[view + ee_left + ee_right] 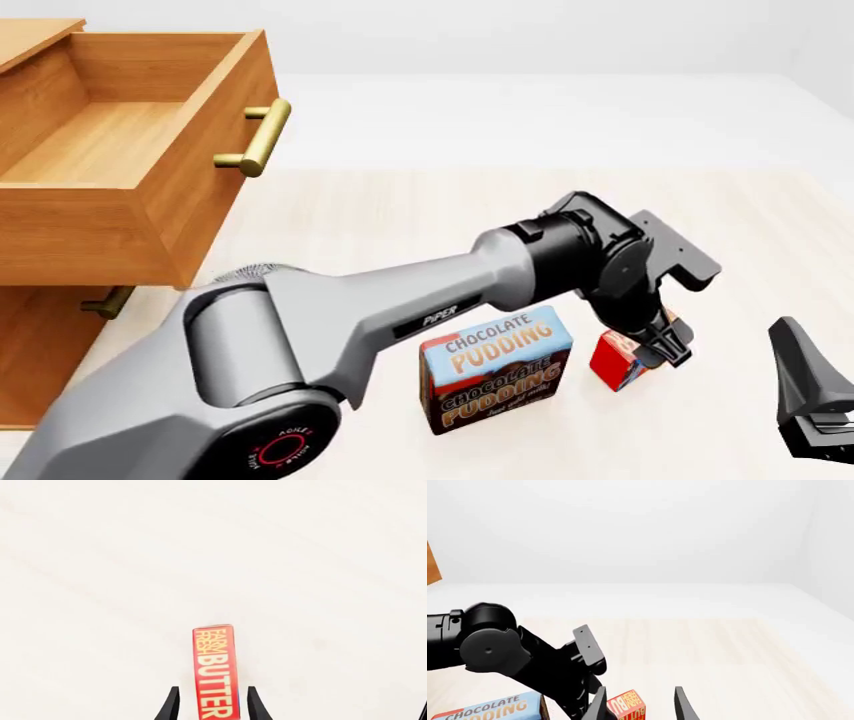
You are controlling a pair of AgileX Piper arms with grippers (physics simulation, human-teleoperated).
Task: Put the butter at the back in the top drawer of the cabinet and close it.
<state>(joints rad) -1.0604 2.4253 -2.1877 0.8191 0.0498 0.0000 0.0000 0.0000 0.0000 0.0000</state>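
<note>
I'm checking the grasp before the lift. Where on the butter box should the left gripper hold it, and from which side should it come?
Grip the butter across its two broad faces, coming down from above. It stands on a narrow edge beside the chocolate pudding box, so its thin width fits between the fingers of the left gripper, which already straddle it.

The butter (215,672) stands on edge between the two dark fingers (172,707) of the left tool (213,705). Its narrow red face is turned to the camera, with "FARM FRESH BUTTER" in orange-yellow letters running along its length. One finger lies at the box's nine o'clock side and the other at its three o'clock side, each with a thin gap showing, so neither visibly touches it. Beyond the box, toward twelve o'clock, spreads the pale, faintly streaked bench (200,555).
</note>
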